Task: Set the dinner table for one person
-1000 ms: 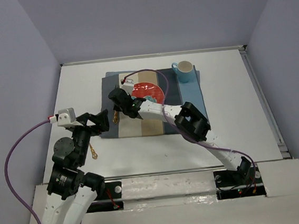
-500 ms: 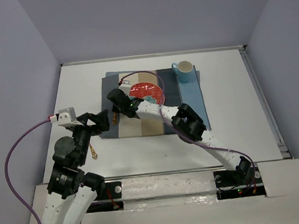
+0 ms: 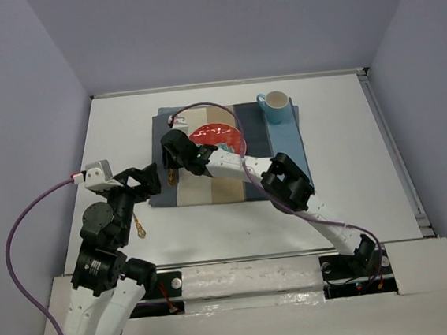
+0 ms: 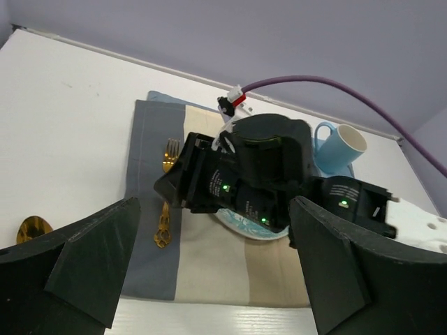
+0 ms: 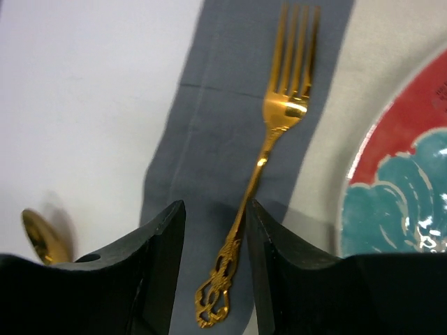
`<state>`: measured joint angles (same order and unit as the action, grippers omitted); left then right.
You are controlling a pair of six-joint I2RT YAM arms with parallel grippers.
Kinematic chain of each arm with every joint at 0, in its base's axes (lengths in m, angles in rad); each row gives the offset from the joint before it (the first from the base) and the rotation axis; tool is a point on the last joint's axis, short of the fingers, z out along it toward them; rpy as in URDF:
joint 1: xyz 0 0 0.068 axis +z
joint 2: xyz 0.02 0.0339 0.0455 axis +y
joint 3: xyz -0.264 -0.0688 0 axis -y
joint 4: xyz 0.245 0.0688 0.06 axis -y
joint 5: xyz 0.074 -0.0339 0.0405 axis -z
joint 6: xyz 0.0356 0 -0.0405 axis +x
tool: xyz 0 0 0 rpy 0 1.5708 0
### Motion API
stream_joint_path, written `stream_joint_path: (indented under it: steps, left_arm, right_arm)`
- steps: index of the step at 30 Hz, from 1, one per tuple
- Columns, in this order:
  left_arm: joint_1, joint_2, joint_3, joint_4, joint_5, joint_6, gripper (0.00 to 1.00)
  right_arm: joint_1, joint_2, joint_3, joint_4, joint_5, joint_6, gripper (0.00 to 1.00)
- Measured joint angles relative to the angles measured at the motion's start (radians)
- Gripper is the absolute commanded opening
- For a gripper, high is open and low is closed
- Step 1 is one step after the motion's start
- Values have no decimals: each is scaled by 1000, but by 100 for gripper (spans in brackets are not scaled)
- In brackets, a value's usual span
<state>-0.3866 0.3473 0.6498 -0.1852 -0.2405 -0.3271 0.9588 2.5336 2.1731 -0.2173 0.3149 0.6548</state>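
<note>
- The dinner table (image 3: 350, 171) is the one white top filling the floor of the overhead view. It runs from the arm bases at the near edge to the far lavender wall, and its long axis appears to run left to right.
- The left gripper (image 3: 150, 179) hovers over the near left corner of the placemat (image 3: 287, 141), its pincer spread wide and holding nothing.
- One gold spoon (image 3: 140, 226) lies on the bare table left of the placemat, beside the left arm, with its length roughly near to far.
- One gold fork (image 5: 269, 160) lies on the grey left stripe of the single striped placemat, tines pointing far and handle near, tilted slightly.
- The right gripper (image 5: 215, 209) sits low over the fork's handle. Its pincer is parted wider than the handle, which lies loose between the fingers.
- One red and teal plate (image 3: 224, 136) rests on the placemat just right of the fork.
- One light blue mug (image 3: 275, 107) stands upright at the placemat's far right corner.
</note>
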Motion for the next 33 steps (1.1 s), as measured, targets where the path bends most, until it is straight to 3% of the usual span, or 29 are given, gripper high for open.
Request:
stream_joint_path:
  steps: [8,13,19,33]
  left_arm:
    - [16,-37,8,-28,-72,-12,99]
    - [16,-43,55,-45,-119,-3,99]
    - [16,-41,104,-53,-134,1,99]
    - [16,-32,117,-77,-146,2,99]
  right_arm:
    - [90,-48,6,65,-97,-211,56]
    - [192,7,88,55,-137,-319,56]
    - [267,82,163,19,-159,-420,64]
    - [285,212,278,-17,-139,-510,59]
